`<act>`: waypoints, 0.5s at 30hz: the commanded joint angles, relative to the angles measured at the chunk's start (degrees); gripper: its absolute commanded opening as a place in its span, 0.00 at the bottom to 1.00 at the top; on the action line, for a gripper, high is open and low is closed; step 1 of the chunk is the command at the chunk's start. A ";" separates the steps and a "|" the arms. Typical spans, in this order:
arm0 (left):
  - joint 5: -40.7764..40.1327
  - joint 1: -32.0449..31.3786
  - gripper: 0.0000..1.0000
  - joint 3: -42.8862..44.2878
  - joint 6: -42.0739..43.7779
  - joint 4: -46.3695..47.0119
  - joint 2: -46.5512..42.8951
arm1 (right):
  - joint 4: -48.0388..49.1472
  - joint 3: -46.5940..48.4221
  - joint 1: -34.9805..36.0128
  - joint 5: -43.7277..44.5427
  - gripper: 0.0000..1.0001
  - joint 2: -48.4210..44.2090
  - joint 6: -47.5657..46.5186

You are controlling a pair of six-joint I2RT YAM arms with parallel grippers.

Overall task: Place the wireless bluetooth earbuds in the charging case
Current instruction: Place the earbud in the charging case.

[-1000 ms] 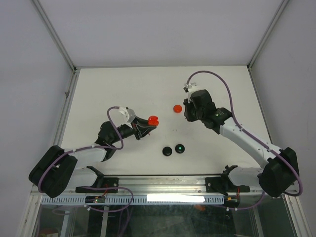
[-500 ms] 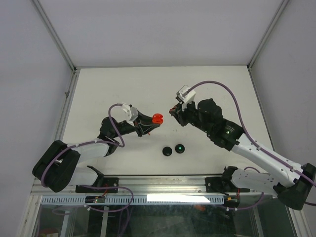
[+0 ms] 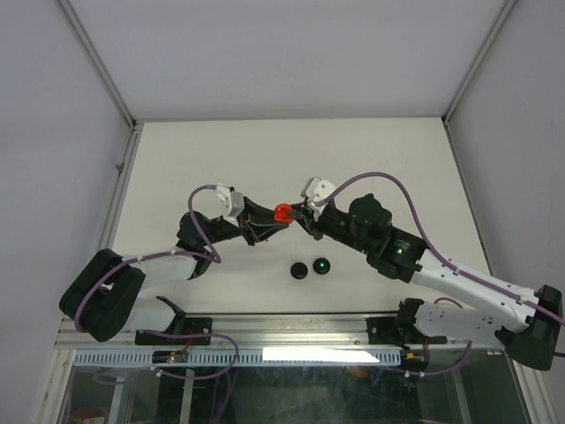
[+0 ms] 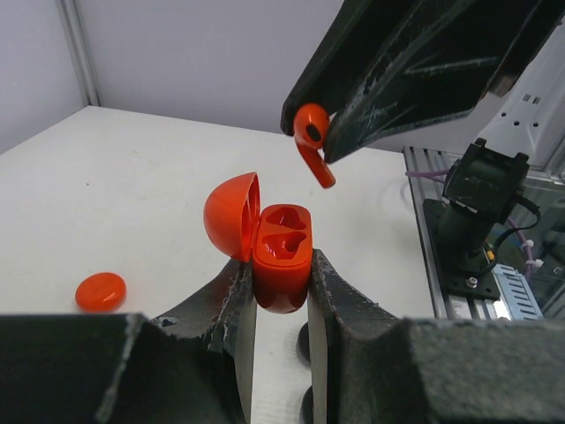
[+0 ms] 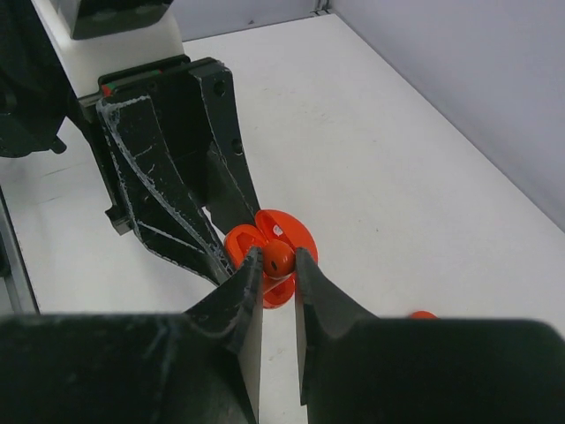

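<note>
**First speaker:** What is shown at this moment?

**Second speaker:** An open red charging case is clamped between the fingers of the left gripper and held up off the white table. Its lid is tipped back and two empty sockets are exposed. A red earbud is pinched by its head in the right gripper, with the stem hanging down. It is held just above the case and is not touching it.

**First speaker:** What has been changed in the last second?

**Second speaker:** The right arm has been swung in from the right, near the middle of the table, where it was well apart from the case. The two grippers have been brought almost tip to tip. The case has been shifted only slightly toward the centre.

**First speaker:** What is meant by that for the task?

**Second speaker:** The pickup is judged done, and insertion is judged to be next. The stem would need to be lined up with one socket before release. No other earbuds can be made out. Two black discs lie near the front edge, and a red disc lies on the table.
</note>
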 commanded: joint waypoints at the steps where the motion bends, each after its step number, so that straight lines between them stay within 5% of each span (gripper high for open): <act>1: 0.85 -0.62 0.00 1.25 -3.58 7.48 -0.80 | 6.57 -0.99 1.09 1.82 0.11 -0.07 -2.75; 15: 0.90 -1.55 0.00 1.18 -5.61 8.50 -0.69 | 7.12 -1.59 2.51 2.81 0.11 0.77 -3.25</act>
